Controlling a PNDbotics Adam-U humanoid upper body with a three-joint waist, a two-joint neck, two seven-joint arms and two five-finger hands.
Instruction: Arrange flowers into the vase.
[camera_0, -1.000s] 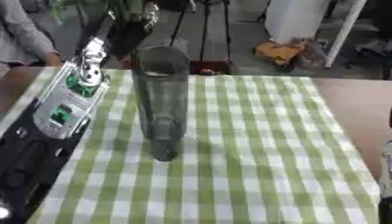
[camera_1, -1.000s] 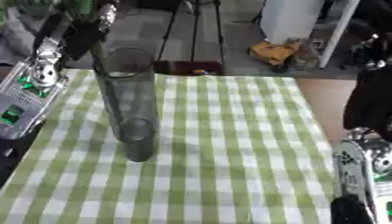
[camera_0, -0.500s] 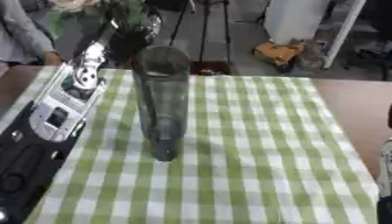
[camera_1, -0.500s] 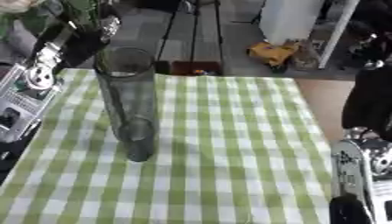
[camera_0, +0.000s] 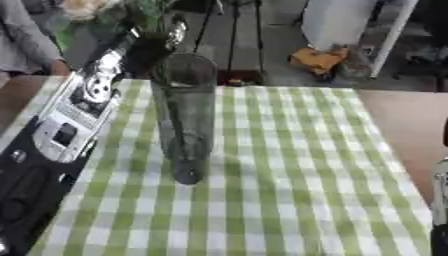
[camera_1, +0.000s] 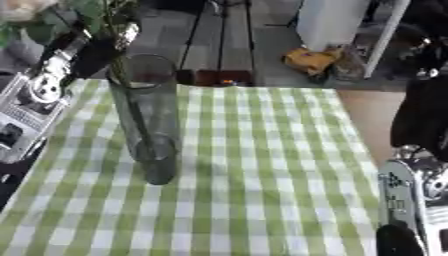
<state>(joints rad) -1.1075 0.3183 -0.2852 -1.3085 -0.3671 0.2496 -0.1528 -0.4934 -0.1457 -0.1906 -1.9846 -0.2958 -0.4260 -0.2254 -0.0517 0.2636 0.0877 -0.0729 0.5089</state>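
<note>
Left hand (camera_0: 144, 47) is seen raised behind the vase's rim, dark fingers closed round a bunch of flowers (camera_0: 87, 7). Pale blooms and green leaves are held up at the top left corner, with the thin green stems (camera_1: 112, 35) pointed downward toward the mouth of the vase (camera_0: 185, 117). A stem is already inside the rim, reaching down toward the base.

The vase is stood upright near the left-centre of the table, its long axis vertical and its open mouth turned upward. It is a tall, narrow cylinder of clear, grey-tinted glass with a thick base, through which the cloth is glimpsed.

Beneath it a green-and-white checked tablecloth (camera_0: 297, 165) is spread flat. The left forearm (camera_0: 61, 125), black with silver panels, is laid along the cloth's left edge, just beside the vase.

Only the right arm (camera_1: 420, 200) is caught at the right edge; its fingers cannot be made out.
</note>
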